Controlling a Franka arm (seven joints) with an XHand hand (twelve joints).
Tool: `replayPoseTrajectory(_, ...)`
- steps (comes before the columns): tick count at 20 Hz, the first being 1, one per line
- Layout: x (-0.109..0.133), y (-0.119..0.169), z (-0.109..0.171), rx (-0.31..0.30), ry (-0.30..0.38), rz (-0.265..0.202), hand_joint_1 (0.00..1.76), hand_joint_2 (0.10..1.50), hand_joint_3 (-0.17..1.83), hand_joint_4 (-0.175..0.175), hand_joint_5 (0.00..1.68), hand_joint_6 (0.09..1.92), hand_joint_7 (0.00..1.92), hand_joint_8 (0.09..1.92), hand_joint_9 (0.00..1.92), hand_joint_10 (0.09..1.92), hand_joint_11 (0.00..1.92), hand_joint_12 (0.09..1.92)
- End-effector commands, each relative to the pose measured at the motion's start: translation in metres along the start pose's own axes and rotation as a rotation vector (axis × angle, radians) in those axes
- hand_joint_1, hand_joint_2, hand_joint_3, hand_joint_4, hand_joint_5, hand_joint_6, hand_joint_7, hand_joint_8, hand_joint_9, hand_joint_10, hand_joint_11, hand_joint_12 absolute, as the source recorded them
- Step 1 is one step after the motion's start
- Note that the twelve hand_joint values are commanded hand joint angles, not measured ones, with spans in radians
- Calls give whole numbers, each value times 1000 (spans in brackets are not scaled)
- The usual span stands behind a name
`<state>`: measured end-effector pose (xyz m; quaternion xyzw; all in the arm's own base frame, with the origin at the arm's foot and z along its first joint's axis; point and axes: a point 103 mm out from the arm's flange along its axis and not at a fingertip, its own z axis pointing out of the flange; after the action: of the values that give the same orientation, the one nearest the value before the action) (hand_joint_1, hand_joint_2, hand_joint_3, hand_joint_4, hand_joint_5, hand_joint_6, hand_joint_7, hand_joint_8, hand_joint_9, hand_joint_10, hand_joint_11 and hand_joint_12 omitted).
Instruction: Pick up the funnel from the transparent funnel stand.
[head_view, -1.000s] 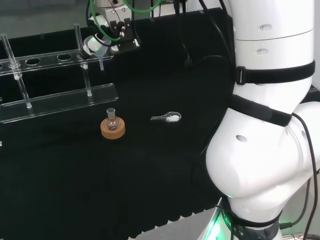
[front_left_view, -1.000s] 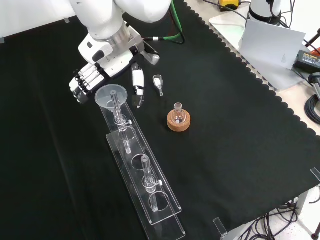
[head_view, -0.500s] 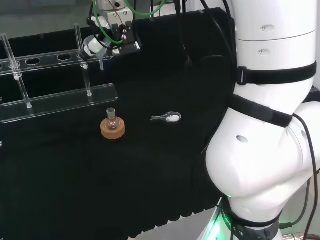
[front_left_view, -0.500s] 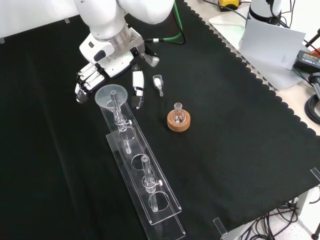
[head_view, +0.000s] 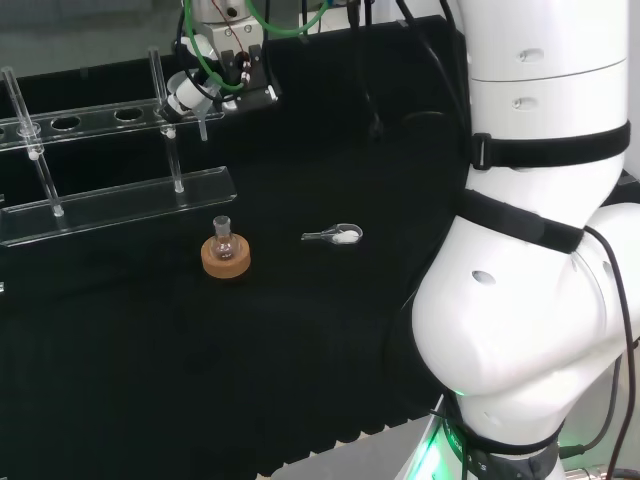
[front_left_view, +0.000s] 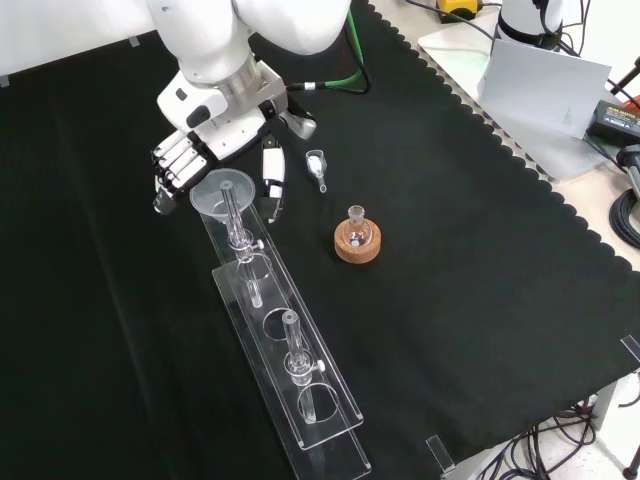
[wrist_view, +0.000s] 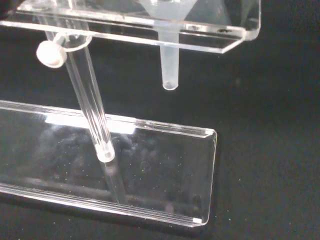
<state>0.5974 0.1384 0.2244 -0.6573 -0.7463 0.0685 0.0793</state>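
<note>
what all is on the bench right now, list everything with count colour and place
funnel: one, clear, seated in the end hole of the stand's top shelf, next to the hand in the front view; its stem hangs below the shelf
stand: one, clear, two shelves on posts, running down the middle of the front view
flask: one, small, clear, upright on the cork ring, right of the stand in the front view
cork ring: one, tan, under the flask
scoop: one, clear with white powder, lying on the cloth above the flask in the front view
cloth: one, black, covering the bench
arm: one, white
hand: one, black and white, its fingers either side of the funnel's rim, not closed on it
</note>
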Motion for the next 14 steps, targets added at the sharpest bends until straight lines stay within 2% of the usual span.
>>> replayPoseTrajectory(1,-2,2,3,10,0,1,611,670,37,-1,222,87,219,633,147,857,0,1445)
replayPoseTrajectory(9,-7,3,5,17,24,14,642,689,60,5,326,87,304,628,241,807,0,1451)
replayPoseTrajectory(14,-11,3,4,10,38,15,669,698,98,9,435,87,448,586,357,746,0,1461)
